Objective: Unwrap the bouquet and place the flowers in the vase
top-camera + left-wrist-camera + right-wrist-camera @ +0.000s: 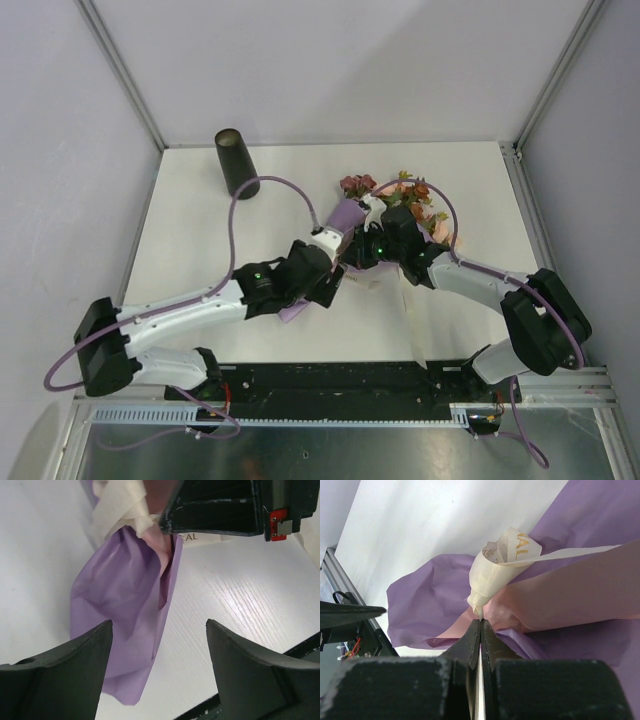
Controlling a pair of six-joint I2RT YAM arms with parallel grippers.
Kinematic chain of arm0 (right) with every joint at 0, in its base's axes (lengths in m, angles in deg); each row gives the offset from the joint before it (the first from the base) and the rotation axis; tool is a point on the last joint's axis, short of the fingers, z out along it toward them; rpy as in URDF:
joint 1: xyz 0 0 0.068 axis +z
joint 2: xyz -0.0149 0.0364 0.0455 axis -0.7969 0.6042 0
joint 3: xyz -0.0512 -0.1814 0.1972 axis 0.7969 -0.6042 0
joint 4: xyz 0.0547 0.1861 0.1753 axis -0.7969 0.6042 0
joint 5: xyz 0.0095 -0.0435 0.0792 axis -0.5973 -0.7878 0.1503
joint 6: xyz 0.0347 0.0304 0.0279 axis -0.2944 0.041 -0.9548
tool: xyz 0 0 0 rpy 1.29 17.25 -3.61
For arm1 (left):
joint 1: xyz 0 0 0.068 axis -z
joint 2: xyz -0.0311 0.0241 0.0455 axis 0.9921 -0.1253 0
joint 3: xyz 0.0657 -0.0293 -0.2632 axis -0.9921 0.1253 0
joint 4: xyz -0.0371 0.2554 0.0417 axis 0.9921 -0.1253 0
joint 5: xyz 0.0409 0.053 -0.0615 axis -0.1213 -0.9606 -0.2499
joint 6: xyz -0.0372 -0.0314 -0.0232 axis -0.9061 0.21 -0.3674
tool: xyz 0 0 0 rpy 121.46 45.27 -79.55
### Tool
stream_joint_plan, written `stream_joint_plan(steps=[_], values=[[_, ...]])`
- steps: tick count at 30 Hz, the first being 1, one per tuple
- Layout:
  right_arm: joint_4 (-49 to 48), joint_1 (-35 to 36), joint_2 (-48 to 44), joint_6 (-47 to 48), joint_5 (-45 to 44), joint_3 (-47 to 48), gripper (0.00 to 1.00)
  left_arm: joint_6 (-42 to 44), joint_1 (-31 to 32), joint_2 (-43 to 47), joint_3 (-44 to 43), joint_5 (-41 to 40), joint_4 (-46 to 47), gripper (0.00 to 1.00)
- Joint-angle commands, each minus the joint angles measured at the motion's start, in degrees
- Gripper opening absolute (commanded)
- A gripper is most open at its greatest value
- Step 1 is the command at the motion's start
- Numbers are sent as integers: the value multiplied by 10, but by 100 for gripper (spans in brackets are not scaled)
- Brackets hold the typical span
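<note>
Ribbon (495, 565) could slip or drag the bouquet (400, 192) whole: right claw (480, 622), pressed together, pinches its knot end at the tips, while left claw (159, 626) hangs spread over the paper (120, 605), bracing nothing.

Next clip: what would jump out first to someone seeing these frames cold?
The rose bouquet in lilac-purple paper lies at the centre of the white table. The right end effector is shut right at the cream ribbon knot, while the left end effector gapes open over its paper. The tall matte black vase stands apart at the far-left corner.
</note>
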Motion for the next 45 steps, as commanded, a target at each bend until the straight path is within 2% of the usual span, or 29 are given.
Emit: stream_joint_plan(steps=[1,10,16,18,21,23,25,28,34,36,39,45], values=[[-32,-2,-9,-16,12,5,0,49,11,-33,-16,-22,61,80],[-44,-1,0,-35,25,4,0,78,13,-98,27,-35,142,76],[-37,-2,3,-34,26,-2,0,76,14,-128,42,-69,162,61],[-39,-3,2,-35,27,-7,0,74,14,-130,48,-76,167,51],[-41,-6,3,-36,27,-13,0,72,14,-127,55,-84,169,24],[-42,-6,6,-36,27,-15,3,71,14,-126,57,-83,169,10],[-42,-4,9,-36,26,-19,10,70,14,-126,57,-79,170,3],[-45,1,13,-32,25,-26,17,67,14,-124,56,-71,171,0],[-48,6,17,-27,27,-29,19,62,14,-121,54,-72,173,0],[-46,6,11,-26,26,-28,15,60,14,-124,54,-78,173,0],[-31,-1,-8,-24,18,-28,2,49,13,-132,54,-97,172,0],[16,-30,-71,-38,-30,-33,0,6,6,-158,59,-137,150,0]])
